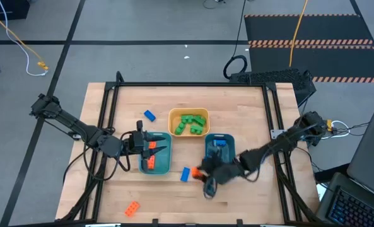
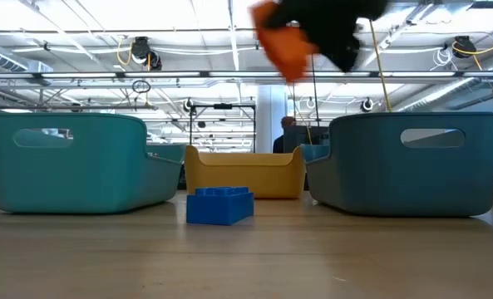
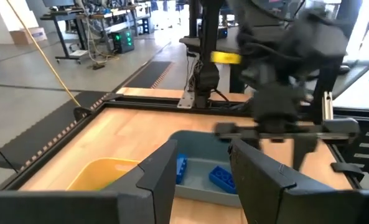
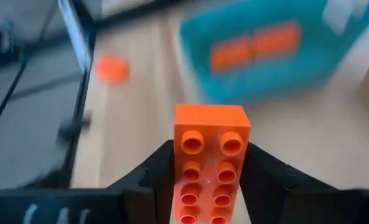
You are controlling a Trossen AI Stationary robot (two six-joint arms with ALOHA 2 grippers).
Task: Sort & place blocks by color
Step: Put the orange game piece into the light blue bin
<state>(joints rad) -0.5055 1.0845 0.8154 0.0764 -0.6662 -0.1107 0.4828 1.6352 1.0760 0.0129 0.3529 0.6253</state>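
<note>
Right claw [image 4: 206, 180] pinching an orange block [image 4: 209, 162], lifted off the table [image 1: 250, 113] between the two teal bins, next to a blue block [image 1: 185, 174]. Left claw [image 1: 142, 146] hangs over left teal bin [image 1: 164, 165] holding orange blocks; fingers apart, nothing between. Green blocks [image 1: 192, 123] in yellow bin [image 1: 174, 117].

Grey concrete floor [image 1: 142, 25], striped black mats [image 1: 306, 28], ceiling strip lights [image 2: 80, 25], distant workbenches [image 3: 91, 18].

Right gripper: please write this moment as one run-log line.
right gripper: shut on orange studded plastic brick | raised above table | left gripper: over teal bin
</note>
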